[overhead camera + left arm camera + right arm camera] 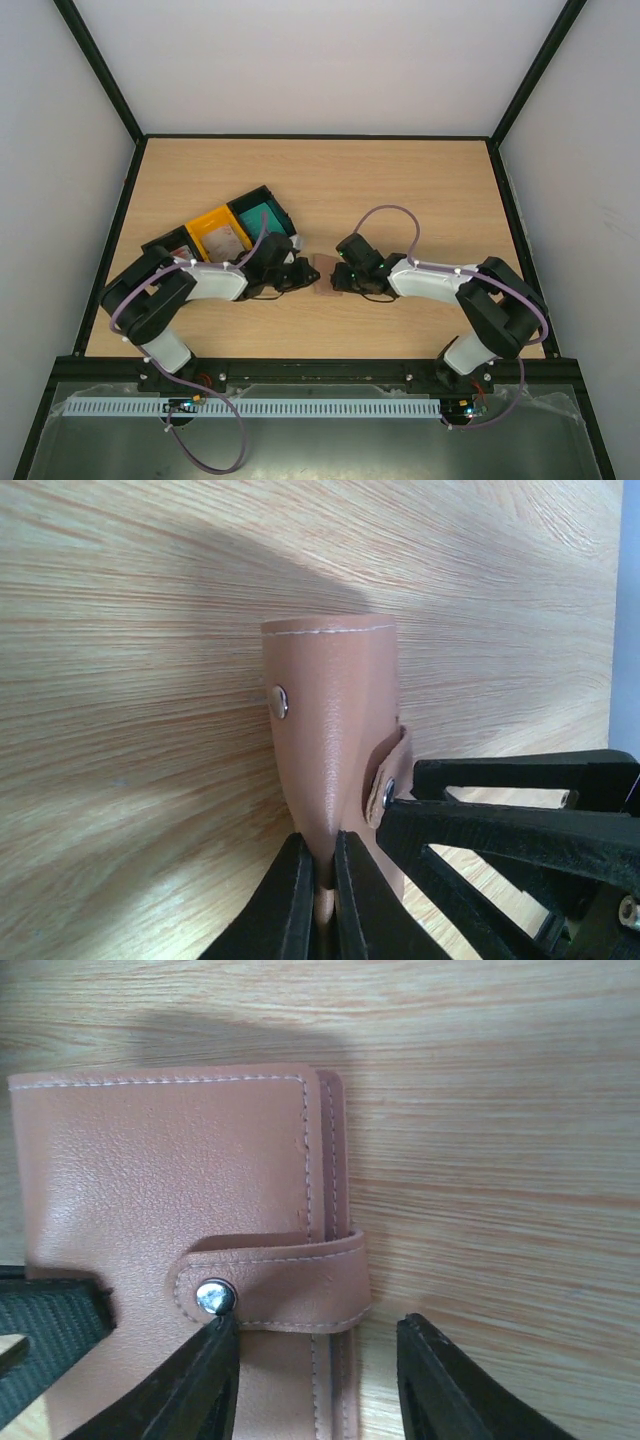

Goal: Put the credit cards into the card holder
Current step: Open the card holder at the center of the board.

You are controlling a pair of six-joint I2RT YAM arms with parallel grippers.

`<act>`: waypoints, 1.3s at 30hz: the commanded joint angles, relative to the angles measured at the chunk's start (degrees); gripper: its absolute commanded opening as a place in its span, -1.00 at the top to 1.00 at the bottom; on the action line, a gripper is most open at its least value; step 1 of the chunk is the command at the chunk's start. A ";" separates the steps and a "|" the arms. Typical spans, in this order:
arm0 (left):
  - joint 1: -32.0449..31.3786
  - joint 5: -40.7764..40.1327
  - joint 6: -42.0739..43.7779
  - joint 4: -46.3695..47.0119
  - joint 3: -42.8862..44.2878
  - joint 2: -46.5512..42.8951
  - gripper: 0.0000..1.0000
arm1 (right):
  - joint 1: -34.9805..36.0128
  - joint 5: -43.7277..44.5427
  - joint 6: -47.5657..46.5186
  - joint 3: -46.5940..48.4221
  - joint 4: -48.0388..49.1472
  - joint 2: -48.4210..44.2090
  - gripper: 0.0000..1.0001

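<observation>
The L gripper [322,890] is shown shut tight on the left edge of the card holder [335,730], which is pinched between its jaws. The R gripper [320,1370] is held wide apart w/ nothing gripped, one fingertip touching the snap [213,1296] of the strap [290,1285], which is seen fastened. The holder is kept on the table [400,190] near centre, between both grippers. The credit cards [262,220] are seen in the trays [212,220] at far left, none loaded. The task is judged barely begun: strap to be undone, holder opened, cards fetched and slotted.
</observation>
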 commanded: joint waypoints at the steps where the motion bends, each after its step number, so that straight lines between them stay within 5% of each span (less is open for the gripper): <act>1: -0.50 1.36 2.78 -3.13 2.05 -3.10 0.95 | 2.15 9.17 -1.55 4.15 -8.47 -0.47 0.09; 14: -0.54 1.87 5.72 -6.24 3.56 -5.26 0.95 | 3.04 7.15 -3.00 7.36 -7.72 1.77 -0.05; 31: -0.19 -2.76 6.24 -10.72 4.00 -7.84 0.95 | 3.04 26.63 0.87 6.96 -21.23 1.58 0.29; 39: -0.10 -2.17 6.55 -10.92 4.39 -7.55 0.95 | 3.04 20.01 -0.79 7.15 -15.80 -3.58 0.14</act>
